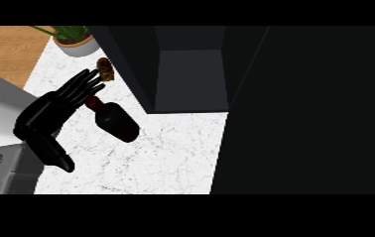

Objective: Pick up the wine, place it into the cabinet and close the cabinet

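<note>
The wine bottle (117, 121) is dark red, with its neck pointing up-left, and stands on the white marble counter (168, 156). My left hand (51, 114) is just left of it. Its straight fingers (82, 88) reach past the bottle's neck and its thumb (57, 155) points down, away from the bottle. The hand is open and holds nothing. The dark cabinet (189, 77) stands open behind the bottle, its grey inside showing. My right hand shows nowhere.
A wide black cabinet door (300, 112) fills the right side and hides the counter there. A potted plant (76, 41) sits at the back left, with a small brown object (105, 68) beside it. A wooden floor lies beyond the counter's left edge.
</note>
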Robot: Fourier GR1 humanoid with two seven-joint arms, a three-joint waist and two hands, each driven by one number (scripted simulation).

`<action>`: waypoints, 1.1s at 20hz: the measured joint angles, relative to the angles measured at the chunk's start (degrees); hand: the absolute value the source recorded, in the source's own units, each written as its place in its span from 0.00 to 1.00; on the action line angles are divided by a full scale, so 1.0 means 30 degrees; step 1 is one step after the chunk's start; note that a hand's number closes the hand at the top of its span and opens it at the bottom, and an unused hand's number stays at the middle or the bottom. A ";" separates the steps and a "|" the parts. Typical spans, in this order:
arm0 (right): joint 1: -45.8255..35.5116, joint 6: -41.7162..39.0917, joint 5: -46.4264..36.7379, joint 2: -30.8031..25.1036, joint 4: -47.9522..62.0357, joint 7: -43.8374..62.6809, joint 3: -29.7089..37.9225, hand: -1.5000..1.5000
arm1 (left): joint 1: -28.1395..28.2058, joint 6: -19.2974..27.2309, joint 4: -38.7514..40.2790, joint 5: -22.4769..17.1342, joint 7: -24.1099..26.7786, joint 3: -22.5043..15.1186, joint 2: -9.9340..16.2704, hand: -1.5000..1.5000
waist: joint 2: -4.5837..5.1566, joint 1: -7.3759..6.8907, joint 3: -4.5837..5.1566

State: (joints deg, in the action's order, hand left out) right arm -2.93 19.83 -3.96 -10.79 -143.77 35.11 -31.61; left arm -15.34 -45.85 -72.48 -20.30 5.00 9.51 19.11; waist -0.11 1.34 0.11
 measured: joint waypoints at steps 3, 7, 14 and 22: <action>-0.0555 0.0376 -0.0064 -0.0057 0.0020 0.0435 0.0001 0.00 | -0.0430 -0.0338 0.1354 0.0957 0.1005 0.0043 0.0122 0.00 | 0.0009 -0.0001 0.0005; -0.0705 0.0623 -0.0122 -0.0300 0.0073 0.0291 -0.0124 0.00 | -0.0832 -0.0329 0.3347 0.2645 0.2781 -0.0115 -0.0057 0.00 | 0.0028 0.0033 0.0005; -0.0730 0.1186 -0.0209 -0.0632 0.0036 0.0303 -0.0706 0.00 | -0.1888 0.1073 0.6988 0.5493 0.5747 -0.0552 -0.0133 0.00 | 0.0043 0.0188 0.0013; -0.0959 0.1661 -0.0286 -0.1178 0.0042 0.0222 -0.0953 0.00 | -0.2897 0.2327 1.0305 0.7130 0.8132 -0.1224 -0.0136 0.00 | 0.0050 0.0238 0.0023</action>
State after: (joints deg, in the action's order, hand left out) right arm -5.81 24.81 -4.82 -14.32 -143.64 35.77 -34.46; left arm -24.03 -38.87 -41.56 1.09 29.40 5.84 18.70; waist 0.04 2.05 0.18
